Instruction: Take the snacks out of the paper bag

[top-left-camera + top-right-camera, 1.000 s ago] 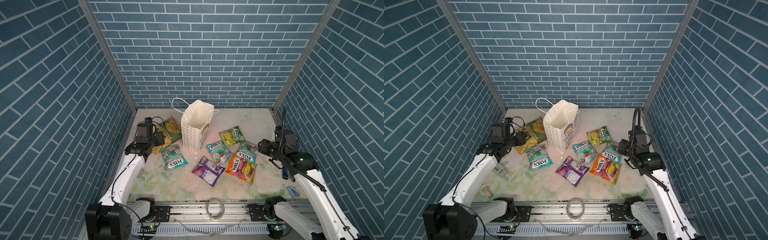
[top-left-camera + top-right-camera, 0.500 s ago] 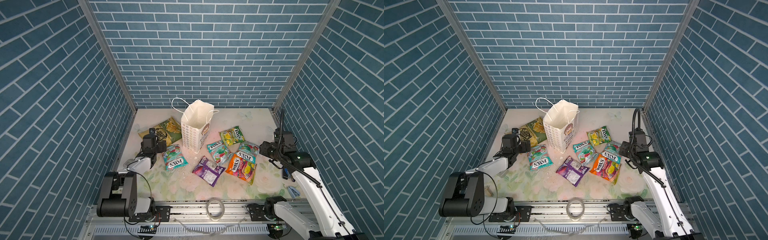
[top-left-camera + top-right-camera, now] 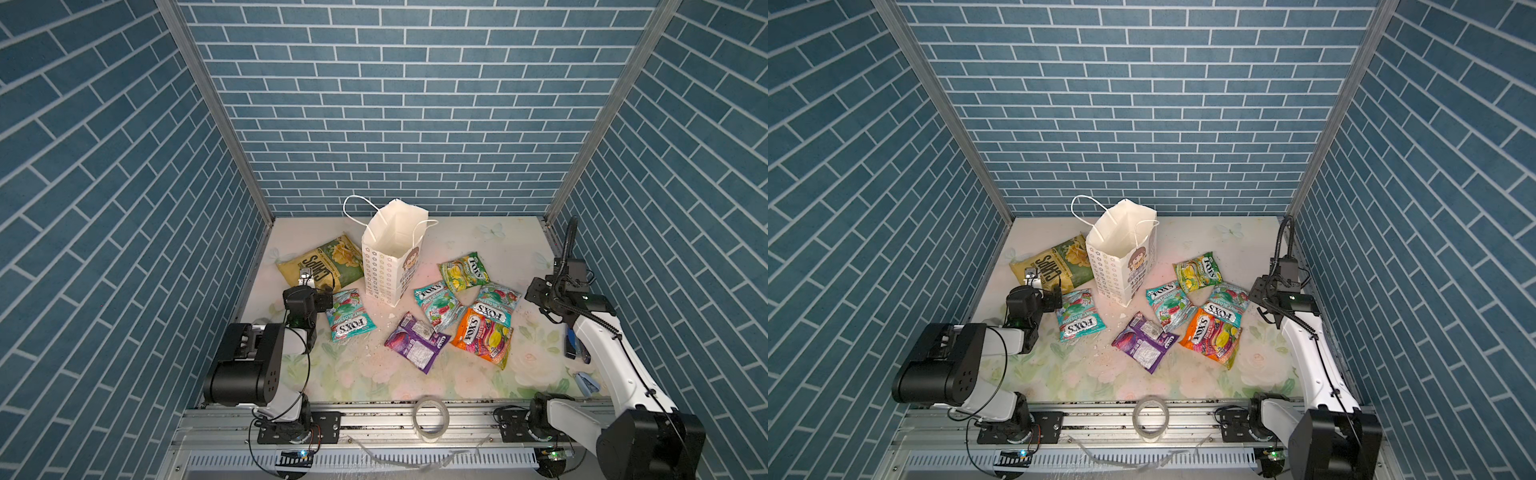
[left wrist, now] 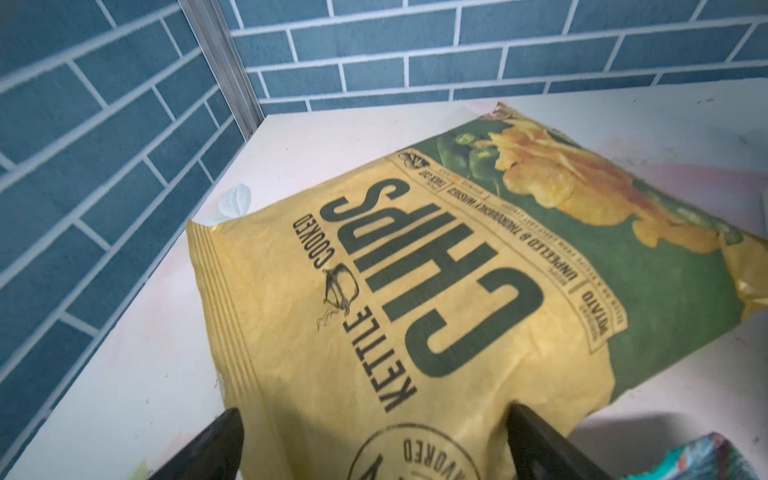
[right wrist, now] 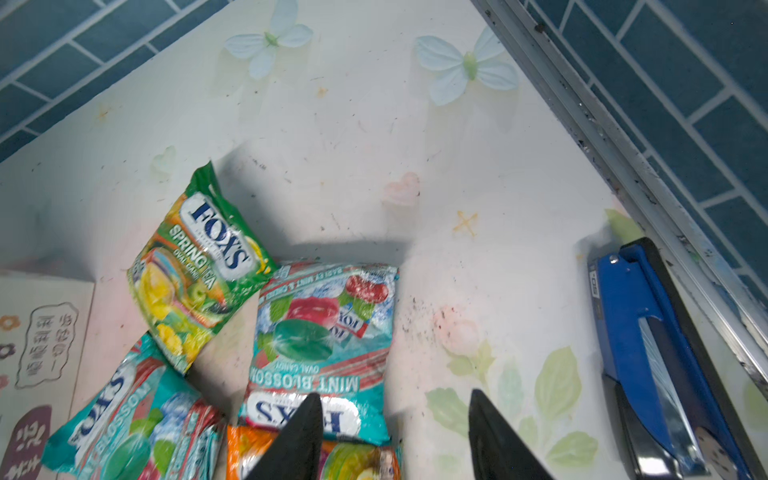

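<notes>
1. Paper bag (image 3: 390, 266) — upright near the surface's (image 3: 511, 245) back.
2. All 7 snacks (image 3: 417, 345) outside it: chips bag (image 3: 320, 266) and 1 teal packet (image 3: 348, 316) on its left, 5 packets (image 3: 484, 336) on its right.
3. Left end effector (image 4: 374, 409) spread wide at the chips bag's edge, gripping nothing.
4. Right end effector (image 5: 394, 395) parted — empty, by another teal packet (image 5: 324, 345).

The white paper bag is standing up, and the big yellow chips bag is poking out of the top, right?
Not quite. The paper bag is standing up, but the chips bag isn't poking out of it. It lies flat on the table right beside the paper bag. Both top views show this.
</notes>
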### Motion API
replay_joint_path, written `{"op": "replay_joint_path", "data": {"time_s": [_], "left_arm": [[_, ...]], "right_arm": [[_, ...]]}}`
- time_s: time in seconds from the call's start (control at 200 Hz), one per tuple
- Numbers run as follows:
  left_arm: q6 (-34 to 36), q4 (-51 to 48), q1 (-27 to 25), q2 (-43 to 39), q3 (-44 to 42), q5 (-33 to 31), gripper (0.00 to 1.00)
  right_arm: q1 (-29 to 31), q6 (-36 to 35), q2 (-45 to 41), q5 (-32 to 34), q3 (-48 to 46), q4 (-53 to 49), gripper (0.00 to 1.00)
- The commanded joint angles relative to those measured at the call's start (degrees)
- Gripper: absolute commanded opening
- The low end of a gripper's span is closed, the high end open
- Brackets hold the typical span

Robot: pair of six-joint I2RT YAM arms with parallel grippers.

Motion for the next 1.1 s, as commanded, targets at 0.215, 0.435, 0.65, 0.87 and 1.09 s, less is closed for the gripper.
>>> {"op": "replay_joint_path", "data": {"time_s": [0.215,0.435,0.65,0.87,1.09], "left_arm": [[3.0,0.6,-0.4,0.1,1.9,4.9,1.00],[3.0,0.6,-0.4,0.1,1.9,4.9,0.99],[3.1,0.6,-0.4,0.1,1.9,5.1,1.00],[3.0,0.5,-0.4,0.1,1.9,5.1,1.00],[3.0,0.6,-0.4,0.1,1.9,5.0,1.00]], "right_arm": [[-5.1,-10.8,5.9,-3.7,-15.2,42.0,0.58],[-5.2,-13.4,12.4,-3.8,-19.0,56.2,0.58],[-6.2,-15.9,18.3,-11.0,-25.0,72.2,0.58],[-6.1,-17.5,22.9,-15.1,-31.7,89.4,0.55],[-4.7,-18.5,24.4,-11.8,-27.7,82.8,0.56]]}}
